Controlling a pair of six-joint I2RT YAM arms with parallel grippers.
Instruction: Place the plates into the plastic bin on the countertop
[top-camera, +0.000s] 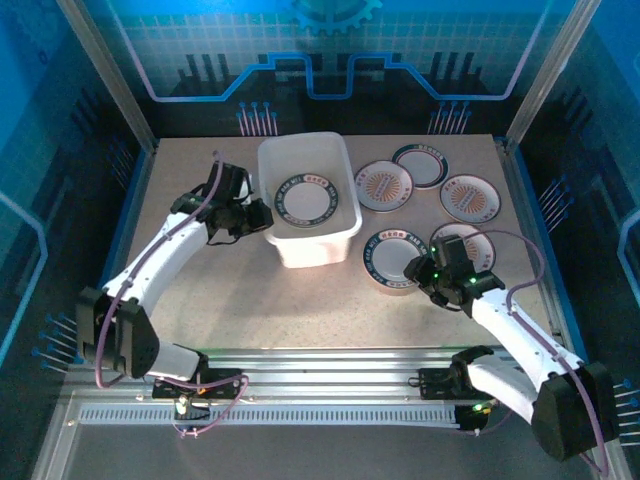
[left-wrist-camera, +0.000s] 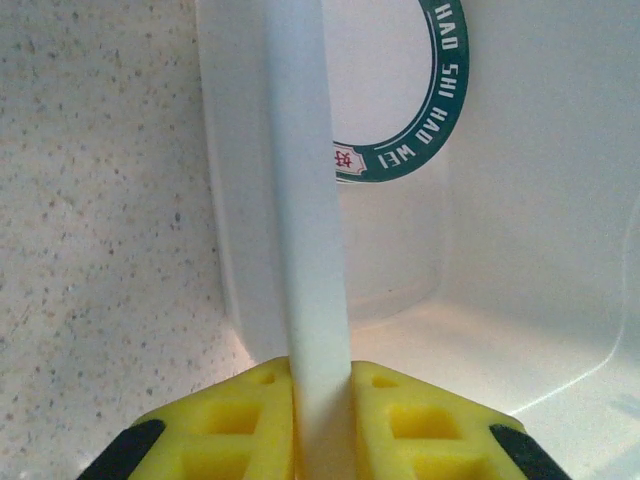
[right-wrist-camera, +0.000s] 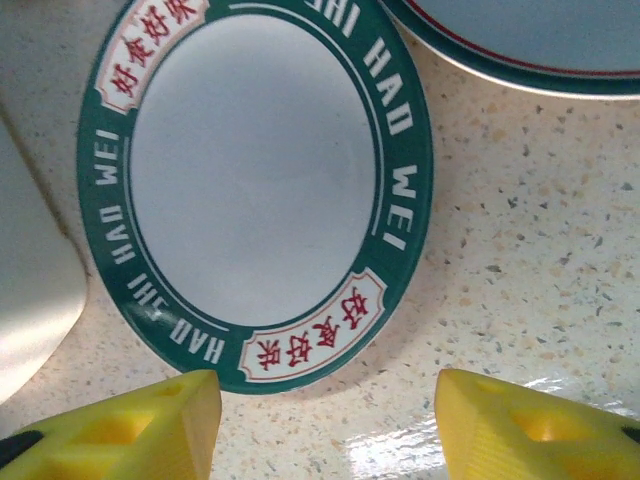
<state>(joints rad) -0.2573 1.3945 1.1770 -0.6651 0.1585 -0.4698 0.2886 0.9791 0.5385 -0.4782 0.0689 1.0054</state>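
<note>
**Position.** The white translucent rectangular plastic bin (top-camera: 305, 245) stands on the beige speckled countertop (top-camera: 230, 300), left of centre. One round white plate with a dark green lettered rim (top-camera: 308, 200) lies inside it. The other plates lie flat on the countertop to the right of the bin.

**Grippers.** The left gripper (left-wrist-camera: 322, 385) has its yellow pads (left-wrist-camera: 240, 420) pressed together on the bin's left wall, pinching it from both sides. The right gripper (right-wrist-camera: 325, 435) is spread wide and holds nothing. It hovers just over a green-rimmed plate (right-wrist-camera: 255, 190) beside the bin.

**Handling, as judged.**
- The plates look rigid, glazed and slippery, and could chip if dropped.
- Each lies flat, so the rim is the only purchase: one finger should go under the near edge and the other on top.
- The bin looks light and could slide, which fits the left gripper's hold on it.

**Count.** Six plates are in view from above:
- three green-rimmed: the one in the bin, one at the far edge (top-camera: 420, 165) and the one under the right gripper;
- two with orange-brown radial centres (top-camera: 384, 187) (top-camera: 470, 197);
- one partly covered plate (top-camera: 478, 240), pattern undetermined.

There is one bin. Whether any plate sits on a stack cannot be told.
</note>
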